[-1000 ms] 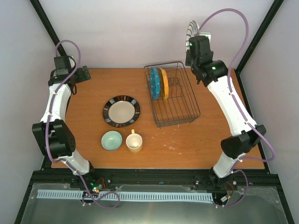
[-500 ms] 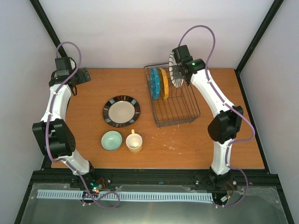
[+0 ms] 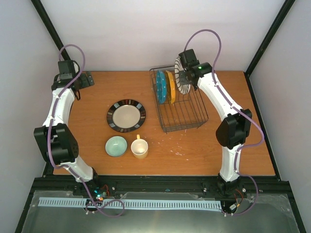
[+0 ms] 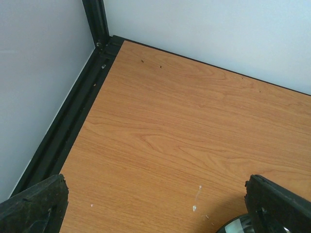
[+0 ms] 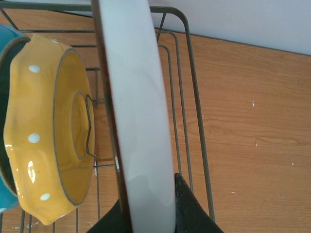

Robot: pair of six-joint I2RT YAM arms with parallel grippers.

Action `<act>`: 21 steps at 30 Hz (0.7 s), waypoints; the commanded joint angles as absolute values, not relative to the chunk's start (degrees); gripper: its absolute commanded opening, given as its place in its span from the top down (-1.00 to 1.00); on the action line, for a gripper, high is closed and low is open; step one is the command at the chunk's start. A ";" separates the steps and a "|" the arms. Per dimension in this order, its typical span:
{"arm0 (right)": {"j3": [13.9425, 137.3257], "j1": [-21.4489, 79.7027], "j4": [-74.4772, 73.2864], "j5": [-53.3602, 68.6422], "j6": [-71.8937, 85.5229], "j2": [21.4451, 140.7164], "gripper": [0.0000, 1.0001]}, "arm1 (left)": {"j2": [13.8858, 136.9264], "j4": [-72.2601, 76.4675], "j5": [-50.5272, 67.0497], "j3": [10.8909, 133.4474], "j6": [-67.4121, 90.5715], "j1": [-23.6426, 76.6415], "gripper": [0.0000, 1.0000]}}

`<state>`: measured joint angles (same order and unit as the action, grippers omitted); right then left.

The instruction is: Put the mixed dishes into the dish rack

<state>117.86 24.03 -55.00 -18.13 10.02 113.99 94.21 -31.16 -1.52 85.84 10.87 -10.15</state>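
Observation:
The dark wire dish rack (image 3: 187, 119) stands at the back right of the table. A teal dotted plate (image 3: 160, 87) and a yellow-orange plate (image 3: 170, 86) stand on edge in it. My right gripper (image 3: 186, 76) is shut on the white plate with black radial stripes (image 3: 181, 80) and holds it upright over the rack, just right of the yellow plate. In the right wrist view the white plate (image 5: 138, 121) fills the middle between my fingers (image 5: 187, 208), with the yellow plate (image 5: 48, 131) to its left. The cream dark-rimmed plate (image 3: 126, 115), mint bowl (image 3: 116, 145) and cream mug (image 3: 139, 147) lie on the table. My left gripper (image 3: 86, 77) is open and empty at the back left.
Black frame posts rise at both back corners. The table's back left edge (image 4: 73, 116) shows in the left wrist view, with white walls behind.
My right arm has swung in from the back right and lowered the striped plate from above the rack's corner to just beside the yellow plate. The left arm has not moved.

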 commanded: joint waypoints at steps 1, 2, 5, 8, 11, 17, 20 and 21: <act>118.34 23.72 -49.57 -20.30 9.08 114.32 0.94 | 93.56 -31.55 -3.48 85.92 10.39 -9.69 -0.99; 118.31 23.73 -49.69 -20.24 9.06 114.53 0.94 | 93.53 -31.64 -3.58 85.88 10.31 -9.70 -0.99; 117.96 23.81 -50.18 -19.99 8.80 115.43 0.94 | 93.46 -31.82 -4.24 85.69 9.96 -9.62 -0.99; 116.30 24.04 -49.93 -19.76 8.46 115.67 0.94 | 93.56 -32.11 -4.74 85.51 9.69 -9.49 -0.99; 114.39 24.25 -49.80 -19.49 8.28 116.16 0.94 | 93.33 -32.58 -5.24 84.90 9.58 -9.23 -1.00; 111.95 25.14 -49.75 -18.51 8.00 117.13 0.95 | 93.01 -33.93 -5.07 82.10 10.13 -8.74 -1.00; 110.62 25.84 -49.46 -18.70 7.53 117.54 0.94 | 93.15 -35.02 -6.60 81.70 10.15 -8.03 -0.99; 110.06 26.05 -49.33 -18.72 7.39 117.65 0.95 | 93.05 -35.02 -7.05 81.61 9.99 -7.86 -0.99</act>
<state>113.23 24.88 -50.72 -19.68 8.67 115.74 94.21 -33.26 -4.93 81.67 10.76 -8.93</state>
